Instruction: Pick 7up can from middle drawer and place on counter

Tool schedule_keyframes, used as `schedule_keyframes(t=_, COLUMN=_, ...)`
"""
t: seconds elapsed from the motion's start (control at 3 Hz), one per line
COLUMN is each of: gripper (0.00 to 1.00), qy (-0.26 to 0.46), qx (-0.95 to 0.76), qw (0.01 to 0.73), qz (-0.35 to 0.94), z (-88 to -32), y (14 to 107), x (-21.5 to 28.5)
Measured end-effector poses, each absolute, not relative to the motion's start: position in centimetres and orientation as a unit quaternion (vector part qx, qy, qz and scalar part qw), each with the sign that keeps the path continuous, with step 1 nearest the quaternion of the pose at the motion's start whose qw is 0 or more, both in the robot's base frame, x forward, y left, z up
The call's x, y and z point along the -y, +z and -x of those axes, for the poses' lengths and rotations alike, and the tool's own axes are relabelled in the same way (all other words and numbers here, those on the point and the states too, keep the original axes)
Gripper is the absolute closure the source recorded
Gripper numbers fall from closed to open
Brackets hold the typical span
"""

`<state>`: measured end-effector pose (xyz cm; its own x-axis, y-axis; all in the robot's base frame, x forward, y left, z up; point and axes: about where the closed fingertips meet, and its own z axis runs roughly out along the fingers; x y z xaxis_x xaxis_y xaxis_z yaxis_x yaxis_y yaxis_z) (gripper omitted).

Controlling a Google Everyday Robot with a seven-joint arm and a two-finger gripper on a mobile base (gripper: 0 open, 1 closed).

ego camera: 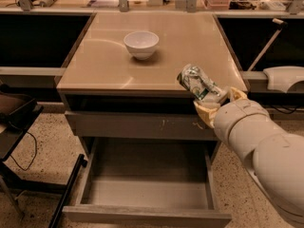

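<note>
My gripper [214, 100] is shut on the 7up can [199, 83], a small silvery can with a green and white label. It holds the can tilted in the air at the front right edge of the counter [104, 61], the glossy beige top of the grey cabinet. The middle drawer [145, 189] is pulled open below, its bare grey inside showing nothing in it. My white arm reaches in from the lower right.
A white bowl [141, 43] stands on the counter's far middle. A shut grey drawer front with pale scratch marks [137, 125] sits above the open drawer. A dark chair [19, 122] stands at the left. A white object [282, 77] lies at the right.
</note>
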<state>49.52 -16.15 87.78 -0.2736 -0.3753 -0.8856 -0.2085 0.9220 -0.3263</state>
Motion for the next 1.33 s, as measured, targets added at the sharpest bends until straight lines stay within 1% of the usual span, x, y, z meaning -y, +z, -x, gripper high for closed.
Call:
schedule_keyframes(t=0.33, gripper=1.0, qy=-0.061, qx=-0.796, qw=0.573, qz=0.185, z=-51.0, y=86.4, x=14.6)
schedule_keyframes(t=0.67, gripper=1.0, qy=-0.092, qx=-0.773, qw=0.594, qz=0.205, z=-57.3, y=86.8, x=14.8)
schedule_keyframes(t=1.0, gripper=1.0, qy=-0.148, qx=-0.75, qw=0.609, qz=0.212, z=-66.0, y=87.3, x=18.3)
schedule_keyframes(t=1.33, gripper=1.0, qy=-0.15, qx=-0.755, qw=0.607, qz=0.197, z=-69.1, y=86.3, x=19.9)
